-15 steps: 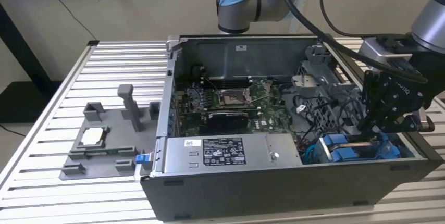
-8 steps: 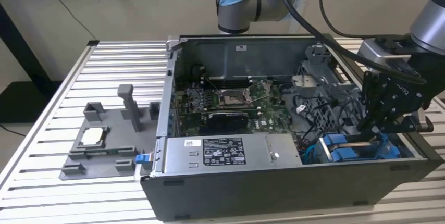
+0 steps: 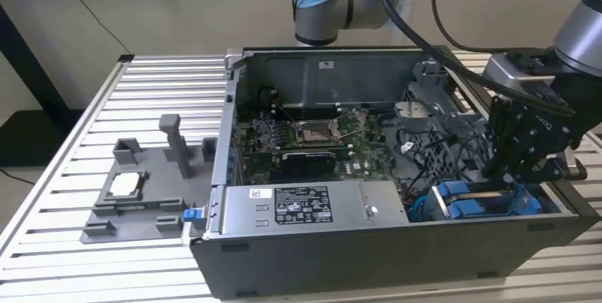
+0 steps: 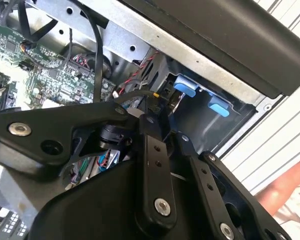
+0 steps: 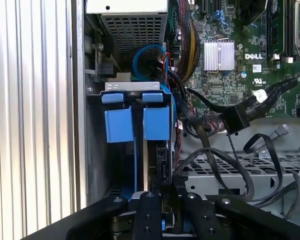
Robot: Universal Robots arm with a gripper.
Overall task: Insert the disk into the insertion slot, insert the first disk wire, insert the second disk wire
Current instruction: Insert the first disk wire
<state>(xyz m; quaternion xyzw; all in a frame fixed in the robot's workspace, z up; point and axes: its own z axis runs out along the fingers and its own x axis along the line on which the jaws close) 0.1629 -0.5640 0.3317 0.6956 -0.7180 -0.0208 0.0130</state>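
Gripper (image 5: 163,196), fingers narrow, clamped on one end of disk (image 5: 152,160) standing edge-on in slot (image 5: 135,86) of open case (image 3: 376,268).

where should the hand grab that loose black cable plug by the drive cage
Probably the blocky body of the black plug, pinched across its bare sides, coming through the open side of the case; wires trail off both ends, so those are blocked.

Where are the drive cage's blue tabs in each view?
Exterior view: blue tabs at the case's near corner, on the exterior view's right, below the gripper.
First wrist view: between the slatted table and the cables.
Second wrist view: beneath the case's dark rim.
Shared landmark: the green motherboard.
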